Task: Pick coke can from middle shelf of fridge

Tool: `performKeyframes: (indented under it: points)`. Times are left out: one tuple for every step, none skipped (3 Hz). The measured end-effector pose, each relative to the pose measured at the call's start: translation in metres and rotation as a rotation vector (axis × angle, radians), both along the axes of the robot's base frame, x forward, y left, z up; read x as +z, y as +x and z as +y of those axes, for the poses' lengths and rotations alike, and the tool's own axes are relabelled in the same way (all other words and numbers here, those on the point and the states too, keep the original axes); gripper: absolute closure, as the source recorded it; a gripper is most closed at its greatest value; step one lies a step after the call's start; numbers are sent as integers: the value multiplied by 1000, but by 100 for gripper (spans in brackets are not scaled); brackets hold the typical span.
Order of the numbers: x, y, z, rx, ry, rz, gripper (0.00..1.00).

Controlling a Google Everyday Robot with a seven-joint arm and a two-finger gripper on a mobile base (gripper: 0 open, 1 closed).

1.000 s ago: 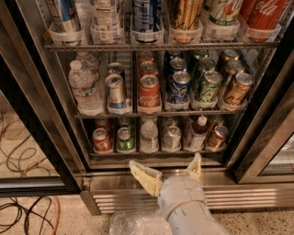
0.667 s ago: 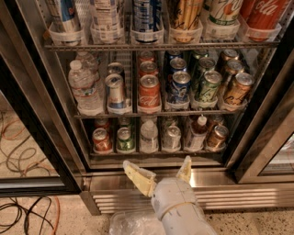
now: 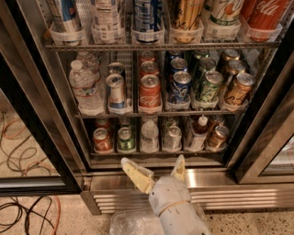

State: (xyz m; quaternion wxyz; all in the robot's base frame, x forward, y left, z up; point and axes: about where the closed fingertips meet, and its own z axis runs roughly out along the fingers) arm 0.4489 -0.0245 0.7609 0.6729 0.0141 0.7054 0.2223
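The coke can [image 3: 149, 93] is red with white script and a silver top. It stands at the front of its lane on the middle shelf [image 3: 158, 111] of the fridge [image 3: 138, 181], with more red cans behind it. A silver-blue can [image 3: 115, 92] is on its left and a blue Pepsi can [image 3: 179, 88] on its right. My gripper [image 3: 157, 171] is low in front of the fridge's steel base, below the bottom rack, well under the coke can. Its two cream fingers are spread apart and hold nothing.
Water bottles [image 3: 85, 87] stand at the shelf's left; green [image 3: 206, 87] and brown cans [image 3: 239, 89] at its right. Tall cans [image 3: 148, 13] fill the rack above, small cans and bottles [image 3: 149, 136] the rack below. Black door frames [image 3: 262, 133] flank the opening. Cables [image 3: 27, 211] lie on the floor.
My gripper has shifted slightly left and a little lower in front of the fridge base. The cans have not moved.
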Motion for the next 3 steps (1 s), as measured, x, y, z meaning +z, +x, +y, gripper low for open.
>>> performKeyframes:
  points:
    - [2, -3, 4, -20, -98, -9, 0]
    - [9, 9, 8, -84, -209, -51, 0]
    - [9, 32, 1, -162, -242, -115, 0]
